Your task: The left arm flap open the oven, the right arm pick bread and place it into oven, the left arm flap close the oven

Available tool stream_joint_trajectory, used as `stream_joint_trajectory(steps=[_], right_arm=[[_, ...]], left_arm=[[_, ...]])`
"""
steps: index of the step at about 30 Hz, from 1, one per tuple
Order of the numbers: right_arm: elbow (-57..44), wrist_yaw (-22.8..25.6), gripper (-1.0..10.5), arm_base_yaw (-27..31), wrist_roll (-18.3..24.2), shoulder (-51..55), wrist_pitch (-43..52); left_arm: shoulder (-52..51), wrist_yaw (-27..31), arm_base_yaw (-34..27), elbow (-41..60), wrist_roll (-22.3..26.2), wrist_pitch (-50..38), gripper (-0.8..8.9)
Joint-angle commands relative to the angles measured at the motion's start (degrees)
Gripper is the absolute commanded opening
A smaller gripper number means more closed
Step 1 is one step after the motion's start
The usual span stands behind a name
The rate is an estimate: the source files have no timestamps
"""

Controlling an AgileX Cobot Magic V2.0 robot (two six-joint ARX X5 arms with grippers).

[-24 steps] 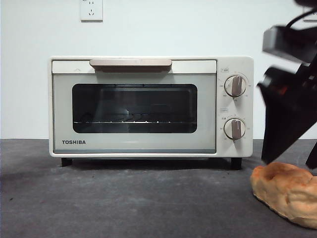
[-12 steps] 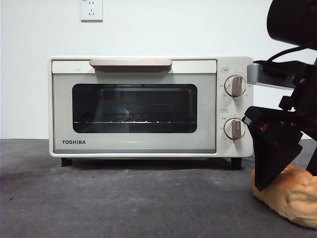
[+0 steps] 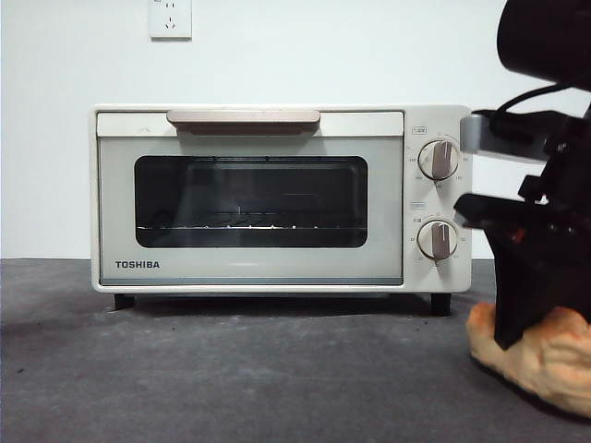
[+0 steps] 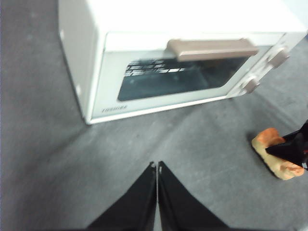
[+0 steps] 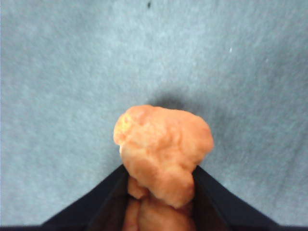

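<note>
Down on the dark grey tabletop (image 3: 231, 378), right gripper (image 5: 161, 185) with jaws pressed against both flanks of the bread (image 5: 163, 154), pinching it low on its sides, probably to get a firm hold before any lift. Lying still on the table in the front view, bread (image 3: 545, 355) just off the toaster oven's knob end and in front of it, evidently put there for a short carry to the door. Shut tight, toaster oven (image 3: 277, 198), beige bar handle (image 3: 244, 118) untouched, so no way in for the bread yet. Held back above the table facing the oven door, left gripper (image 4: 157, 192), jaws pressed together with nothing between them. Counted: one oven, one bun, two round knobs (image 3: 439, 159), one wall socket (image 3: 170, 18).
</note>
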State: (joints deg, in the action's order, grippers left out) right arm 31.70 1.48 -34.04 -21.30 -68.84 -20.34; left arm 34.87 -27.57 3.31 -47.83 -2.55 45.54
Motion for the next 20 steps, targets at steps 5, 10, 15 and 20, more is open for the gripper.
stream_joint_trajectory(steps=[5,10,15,20], right_arm=[[2.03,0.04,1.6,-0.39,-0.59,7.41,-4.04],[4.48,0.07,1.6,-0.39,-0.61,14.53,-8.72],[8.22,0.09,1.6,-0.37,-0.59,20.63,-13.84],[11.85,0.09,1.6,-0.39,-0.59,24.79,-17.22]], left_arm=[[4.50,-0.35,5.99,-1.42,-6.23,-12.83,0.16],[11.61,1.14,11.17,-2.64,-8.90,-21.44,0.16],[20.48,4.26,15.85,-6.36,-8.24,-26.23,0.16],[28.57,7.50,19.12,-10.62,-5.95,-28.59,0.16]])
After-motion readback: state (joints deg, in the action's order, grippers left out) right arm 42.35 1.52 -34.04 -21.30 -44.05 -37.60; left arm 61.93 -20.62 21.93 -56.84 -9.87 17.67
